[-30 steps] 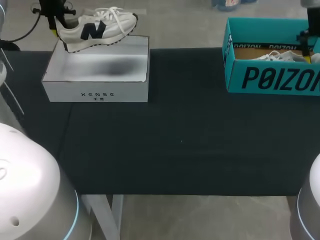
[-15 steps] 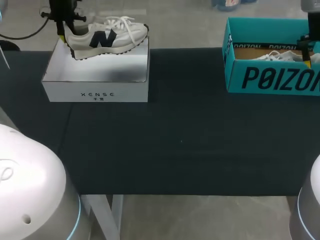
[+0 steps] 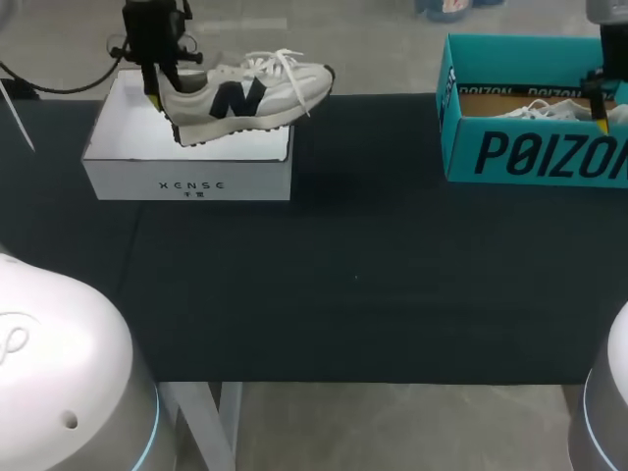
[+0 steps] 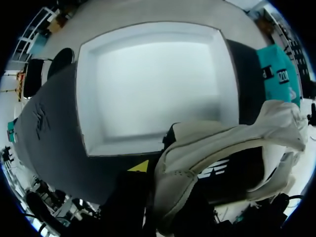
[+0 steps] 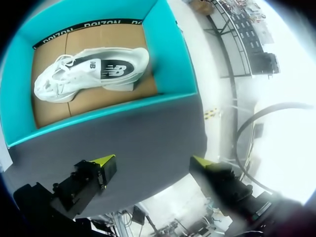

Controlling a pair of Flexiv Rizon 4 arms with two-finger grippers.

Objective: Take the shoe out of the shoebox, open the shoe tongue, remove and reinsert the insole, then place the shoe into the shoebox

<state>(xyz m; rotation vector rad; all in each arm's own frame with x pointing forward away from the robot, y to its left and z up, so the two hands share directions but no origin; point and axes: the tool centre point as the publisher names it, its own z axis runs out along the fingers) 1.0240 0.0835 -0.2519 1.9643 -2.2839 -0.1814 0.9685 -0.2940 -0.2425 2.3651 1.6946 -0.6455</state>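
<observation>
Left claw is clenched on the heel of the shoe, holding it in the air over the right-hand edge of the white shoebox. The toe points out over the dark worktop. From the wrist, one yellow fingertip shows beside the heel collar; the other looks tucked inside the shoe, hard to say. On the right, the right claw hangs released, fingers wide apart, in front of the teal box. A second shoe sits upright in there.
</observation>
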